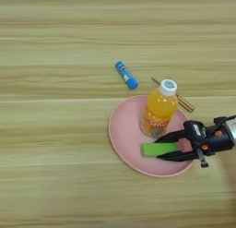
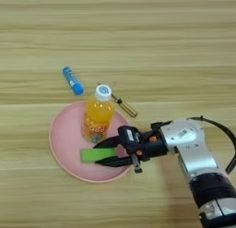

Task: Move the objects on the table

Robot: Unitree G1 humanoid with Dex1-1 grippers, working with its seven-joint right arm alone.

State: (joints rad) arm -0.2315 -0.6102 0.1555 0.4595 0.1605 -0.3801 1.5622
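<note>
Nearest the robot, the silver forearm (image 2: 198, 153) reaches in from the right, and the right gripper (image 2: 107, 155) lies low over the pink plate (image 2: 62, 144). Its two black fingers (image 2: 110, 141) are clamped on the right end of the green block (image 2: 97, 154), one on the far edge and one on the near edge, so the left part of the block sticks out free over the plate. The block looks thin, stiff and light; a pinch across its narrow width should hold it, though a hold this near one end may let it pivot if it brushes anything.

Just beyond it, the orange-drink bottle (image 1: 159, 109) stands upright on the plate with its white cap (image 1: 168, 87) on top. It appears full, so fairly heavy for its size, smooth-sided and tall enough to tip; the body below the shoulder seems the safest place to grip. The upper finger passes close beside its base, and a careless lift could nudge it.

Behind the bottle a slim brass-coloured stick (image 1: 183, 101) lies on the desk (image 1: 55, 130) at the plate's far rim, partly hidden.

Farthest off, the blue stick (image 1: 126, 75) lies flat on the desk, apart from the plate. It is round, rigid, light and likely to roll; a grip across its middle would suit it.
</note>
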